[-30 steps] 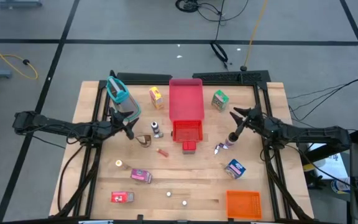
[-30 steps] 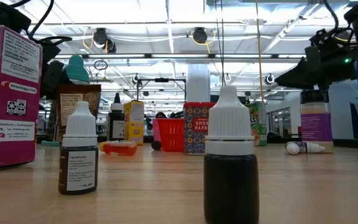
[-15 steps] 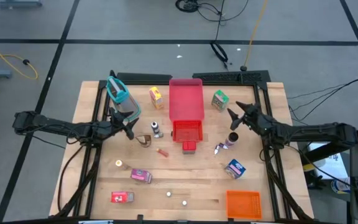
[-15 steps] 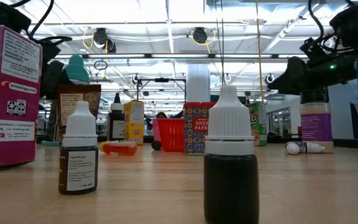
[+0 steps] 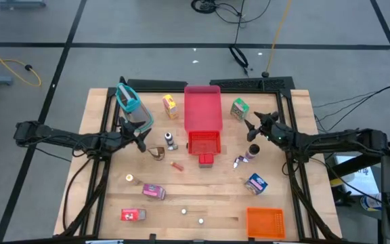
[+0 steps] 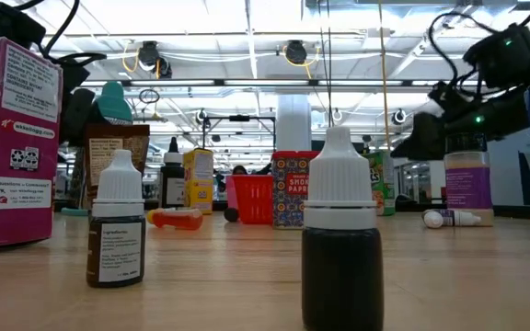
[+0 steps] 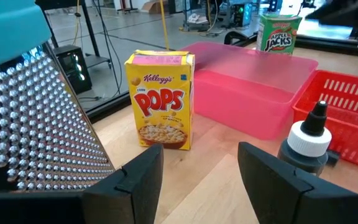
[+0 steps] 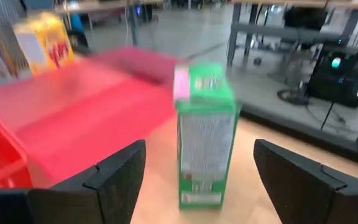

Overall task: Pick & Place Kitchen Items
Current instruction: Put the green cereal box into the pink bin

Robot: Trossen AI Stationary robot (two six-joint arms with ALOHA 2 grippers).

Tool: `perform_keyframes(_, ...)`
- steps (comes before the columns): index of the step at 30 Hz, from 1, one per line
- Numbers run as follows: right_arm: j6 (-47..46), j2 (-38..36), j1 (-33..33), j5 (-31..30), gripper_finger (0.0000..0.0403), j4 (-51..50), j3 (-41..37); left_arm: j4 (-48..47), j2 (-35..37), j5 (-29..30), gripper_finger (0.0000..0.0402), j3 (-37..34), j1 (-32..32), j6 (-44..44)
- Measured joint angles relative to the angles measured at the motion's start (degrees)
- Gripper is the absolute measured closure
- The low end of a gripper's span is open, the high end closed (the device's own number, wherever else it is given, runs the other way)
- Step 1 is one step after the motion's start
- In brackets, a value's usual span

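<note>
My right gripper is open, near the table's right side, with nothing between its fingers. Just ahead of it a green carton stands upright on its base. A purple-labelled jar stands upright just nearer than this gripper. My left gripper waits open at the left, between a teal-handled grater and a black-capped bottle. A yellow carton stands beyond it.
A pink tray and a red basket fill the middle. Pink, red and blue cartons lie nearer, and an orange bin sits at the near right. Two dropper bottles stand close to the low camera.
My right gripper has moved from above the purple-labelled jar toward the far edge and the green carton, swinging level. The jar stays upright where it was.
</note>
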State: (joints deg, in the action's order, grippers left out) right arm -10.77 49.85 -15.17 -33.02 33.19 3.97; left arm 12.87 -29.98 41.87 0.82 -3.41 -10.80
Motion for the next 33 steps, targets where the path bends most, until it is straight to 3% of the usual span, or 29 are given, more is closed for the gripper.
perform_keyframes(21,0.60,19.29,-5.52,0.40,0.0110,18.88,1.92,3.95,0.01,0.02,0.0192,0.00,0.01,-3.08)
perform_keyframes(25,1.11,22.63,-6.14,3.15,0.0110,19.30,4.65,3.95,0.01,0.02,0.0192,0.00,0.00,-3.22)
perform_keyframes(33,4.23,28.94,-8.05,3.10,0.0110,19.11,9.45,3.95,0.01,0.04,0.0192,0.00,0.01,-3.21)
